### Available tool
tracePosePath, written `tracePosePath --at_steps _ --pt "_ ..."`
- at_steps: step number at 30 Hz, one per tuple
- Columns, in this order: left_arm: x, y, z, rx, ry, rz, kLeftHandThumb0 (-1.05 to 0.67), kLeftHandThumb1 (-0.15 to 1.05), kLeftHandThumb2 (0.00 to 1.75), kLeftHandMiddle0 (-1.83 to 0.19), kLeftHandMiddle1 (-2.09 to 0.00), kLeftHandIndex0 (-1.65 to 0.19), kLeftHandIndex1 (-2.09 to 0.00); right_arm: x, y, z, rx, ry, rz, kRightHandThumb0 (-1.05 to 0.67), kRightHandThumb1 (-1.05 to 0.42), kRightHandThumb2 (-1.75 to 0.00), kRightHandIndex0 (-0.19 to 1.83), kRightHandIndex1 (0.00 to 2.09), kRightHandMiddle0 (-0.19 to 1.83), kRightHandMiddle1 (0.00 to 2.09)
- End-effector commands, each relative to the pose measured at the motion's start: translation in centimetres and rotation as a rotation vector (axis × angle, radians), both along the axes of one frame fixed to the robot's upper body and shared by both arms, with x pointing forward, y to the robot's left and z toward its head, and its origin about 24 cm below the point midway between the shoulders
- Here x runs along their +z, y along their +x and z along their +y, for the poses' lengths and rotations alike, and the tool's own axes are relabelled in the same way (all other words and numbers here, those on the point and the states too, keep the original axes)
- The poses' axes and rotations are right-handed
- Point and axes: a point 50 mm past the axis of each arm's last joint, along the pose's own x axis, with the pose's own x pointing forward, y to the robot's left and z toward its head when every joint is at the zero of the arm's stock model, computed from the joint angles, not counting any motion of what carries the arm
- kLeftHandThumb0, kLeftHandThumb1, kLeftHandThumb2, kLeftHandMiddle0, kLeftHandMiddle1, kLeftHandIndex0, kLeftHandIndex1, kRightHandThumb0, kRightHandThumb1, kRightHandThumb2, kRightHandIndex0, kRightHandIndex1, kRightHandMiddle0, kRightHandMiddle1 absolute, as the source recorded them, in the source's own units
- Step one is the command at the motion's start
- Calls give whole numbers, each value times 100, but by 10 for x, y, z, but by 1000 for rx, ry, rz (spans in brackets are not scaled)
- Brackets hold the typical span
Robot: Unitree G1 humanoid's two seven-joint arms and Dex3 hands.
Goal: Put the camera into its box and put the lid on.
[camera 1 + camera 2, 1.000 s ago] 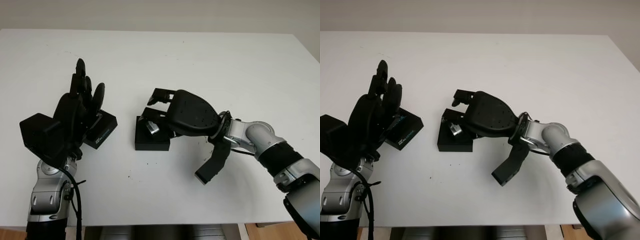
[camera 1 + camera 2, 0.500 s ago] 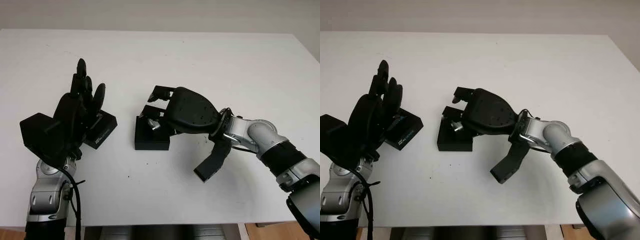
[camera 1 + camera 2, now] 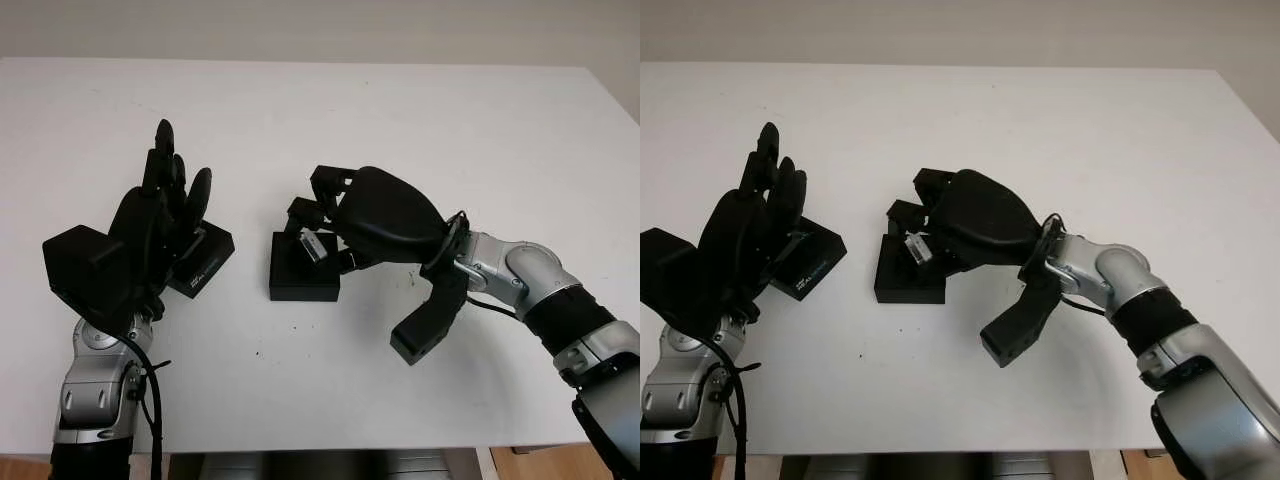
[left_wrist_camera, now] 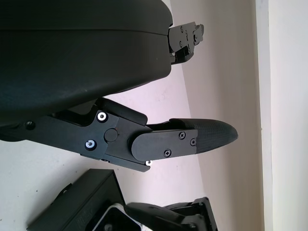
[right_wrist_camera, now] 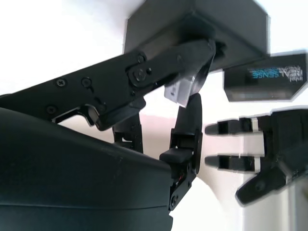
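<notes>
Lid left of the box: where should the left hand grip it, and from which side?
Probably across two opposite side edges of the lid, coming down from above. It lies flat and low on the table, turned diagonally, so the open left hand beside it would have to rotate to match. The right hand holds the camera over the box.
</notes>
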Motion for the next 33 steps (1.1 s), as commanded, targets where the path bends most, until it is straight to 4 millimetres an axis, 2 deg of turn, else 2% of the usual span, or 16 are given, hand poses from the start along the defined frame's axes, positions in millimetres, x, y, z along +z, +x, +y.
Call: tracePosePath --at_steps 1,12,19,26,33 --pt "3 0 -1 -8 3 -13 -71 105 48 19 0 19 0 4 -2 0 14 61 45 -32 -97 -7 38 161 41 153" --pt "2 -1 -1 -7 4 -13 -72 105 48 19 0 19 0 13 -6 3 42 146 93 -30 -99 -6 38 155 37 153" --pt "1 -1 -1 -13 -2 -15 -71 105 48 19 0 19 0 11 -5 7 28 229 108 -31 -98 -5 41 153 39 151" --pt "0 -2 -1 -19 1 -18 -71 105 49 19 0 19 0 -4 -6 9 -40 378 191 -33 -97 -5 44 156 43 152" --pt "-2 -2 0 -20 -3 -14 -72 105 48 19 0 19 0 -16 -13 9 -136 533 324 -30 -98 -5 41 157 38 153"
